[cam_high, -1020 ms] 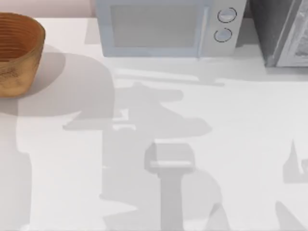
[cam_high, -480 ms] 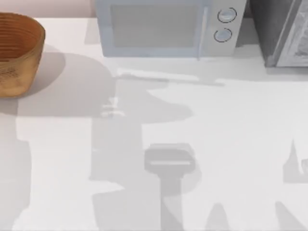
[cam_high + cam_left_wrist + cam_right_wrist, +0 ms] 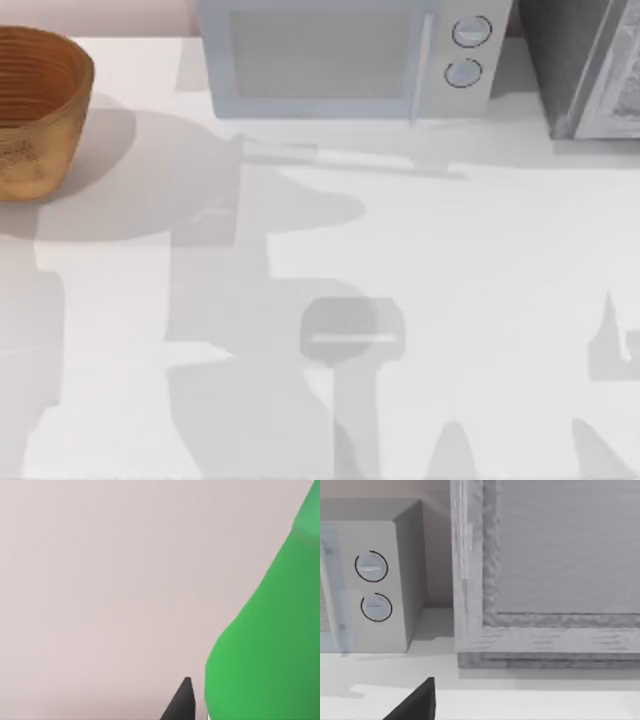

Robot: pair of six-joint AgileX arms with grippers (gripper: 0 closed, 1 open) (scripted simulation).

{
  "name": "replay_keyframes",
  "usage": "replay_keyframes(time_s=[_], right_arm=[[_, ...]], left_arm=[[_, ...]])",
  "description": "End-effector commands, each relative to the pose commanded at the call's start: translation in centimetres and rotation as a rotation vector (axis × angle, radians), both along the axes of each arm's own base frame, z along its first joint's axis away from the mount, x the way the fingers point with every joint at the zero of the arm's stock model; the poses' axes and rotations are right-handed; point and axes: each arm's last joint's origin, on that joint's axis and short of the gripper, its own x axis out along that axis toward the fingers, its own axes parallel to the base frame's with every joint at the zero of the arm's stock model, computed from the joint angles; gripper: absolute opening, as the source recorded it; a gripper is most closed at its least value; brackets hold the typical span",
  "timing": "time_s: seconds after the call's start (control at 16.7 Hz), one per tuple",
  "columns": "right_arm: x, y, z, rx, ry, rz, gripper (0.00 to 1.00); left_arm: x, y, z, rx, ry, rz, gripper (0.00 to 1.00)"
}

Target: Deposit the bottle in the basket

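On the near part of the white desk (image 3: 480,300) there are only grey shadows of the arms; the arms themselves are out of the top view.

In the left wrist view one bottle (image 3: 270,645) stands very close to the camera. It is bright green, and I see only its shoulder and the start of the neck; the cap, the label and the lower body are cut off by the frame. Just beside it is one dark fingertip (image 3: 182,702) of the left gripper. The second finger is hidden, so I cannot tell how far this gripper is open, or whether it really holds the bottle. Behind them is only a plain pale pinkish background, so the place of the bottle over the desk is also unclear.

In the right wrist view one dark finger (image 3: 415,705) of the right gripper shows at the edge, above the desk. Its opening I cannot tell either.

Farther away, at the far left of the desk, stands one round wicker basket (image 3: 45,140), partly cut off by the left edge. What I see of its ribbed inside holds nothing.

At the far edge, in the middle, stands one microwave (image 3: 345,60) with two round knobs (image 3: 468,50). To its right stands one grey cabinet (image 3: 585,70), cut off by the frame.
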Motion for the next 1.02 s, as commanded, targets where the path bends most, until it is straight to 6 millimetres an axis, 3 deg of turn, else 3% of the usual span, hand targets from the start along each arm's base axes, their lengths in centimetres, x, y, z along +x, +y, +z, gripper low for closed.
replay_keyframes(time_s=[0.78, 1.02], right_arm=[[0.00, 0.00, 0.00, 0.000, 0.000, 0.000, 1.00], [0.00, 0.00, 0.00, 0.000, 0.000, 0.000, 1.00]], left_arm=[[0.00, 0.00, 0.00, 0.000, 0.000, 0.000, 0.98], [0.00, 0.00, 0.00, 0.000, 0.000, 0.000, 1.00]])
